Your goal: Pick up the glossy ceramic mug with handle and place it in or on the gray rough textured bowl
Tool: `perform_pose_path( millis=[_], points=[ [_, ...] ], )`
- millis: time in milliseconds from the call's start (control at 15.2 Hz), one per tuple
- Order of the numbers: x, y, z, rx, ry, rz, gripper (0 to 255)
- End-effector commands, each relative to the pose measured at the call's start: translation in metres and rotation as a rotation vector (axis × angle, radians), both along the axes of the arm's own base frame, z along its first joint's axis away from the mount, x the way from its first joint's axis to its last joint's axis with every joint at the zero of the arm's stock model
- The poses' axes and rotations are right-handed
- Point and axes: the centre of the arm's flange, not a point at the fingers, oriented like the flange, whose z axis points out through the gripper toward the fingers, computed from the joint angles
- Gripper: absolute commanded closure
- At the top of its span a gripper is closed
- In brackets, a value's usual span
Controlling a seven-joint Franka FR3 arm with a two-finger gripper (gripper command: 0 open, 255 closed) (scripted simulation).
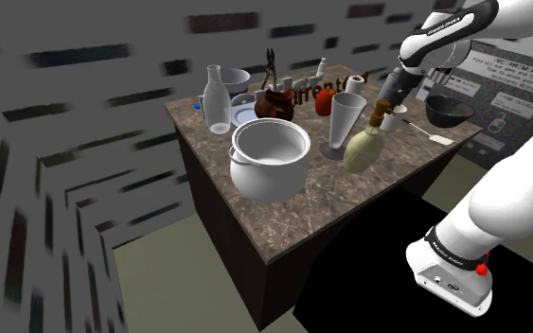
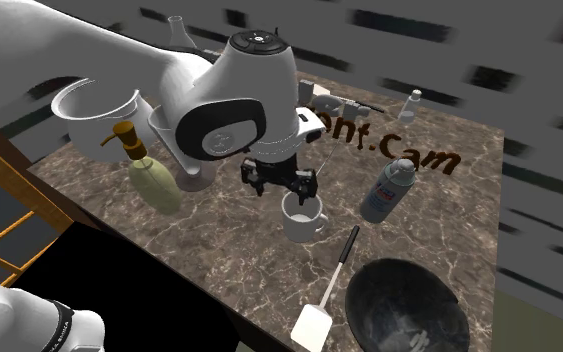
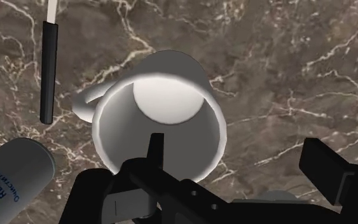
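A white glossy mug (image 2: 304, 216) with a side handle stands upright on the marble tabletop, and I look down into it (image 3: 161, 121). My gripper (image 2: 282, 188) hangs just above it, open, holding nothing. In the wrist view my gripper (image 3: 241, 162) straddles the mug's rim: one finger sits over the inside, the other outside the wall. The dark grey rough bowl (image 2: 409, 305) rests near the table's corner, at the second exterior view's lower right. The same bowl (image 1: 449, 112) sits at the table's far right in the shoulder view, beyond my gripper (image 1: 385, 102).
A white spatula with a black handle (image 2: 331, 290) lies between mug and bowl. A grey spray can (image 2: 389, 188) lies beside the mug. A soap dispenser (image 2: 154, 180), a glass vase (image 1: 345, 123), a large white pot (image 1: 269, 156) and other crockery crowd the table.
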Motion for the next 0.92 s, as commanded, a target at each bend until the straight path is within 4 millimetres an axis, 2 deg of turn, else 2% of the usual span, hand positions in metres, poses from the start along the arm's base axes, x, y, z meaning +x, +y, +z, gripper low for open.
perform_pose_path(
  millis=[0, 396, 858],
  points=[
    [0.002, -0.007, -0.011, -0.001, 0.001, 0.001, 0],
    [0.004, -0.008, -0.04, -0.001, 0.001, 0.001, 0],
    [0.004, -0.008, -0.04, -0.001, 0.001, 0.001, 0]
  ],
)
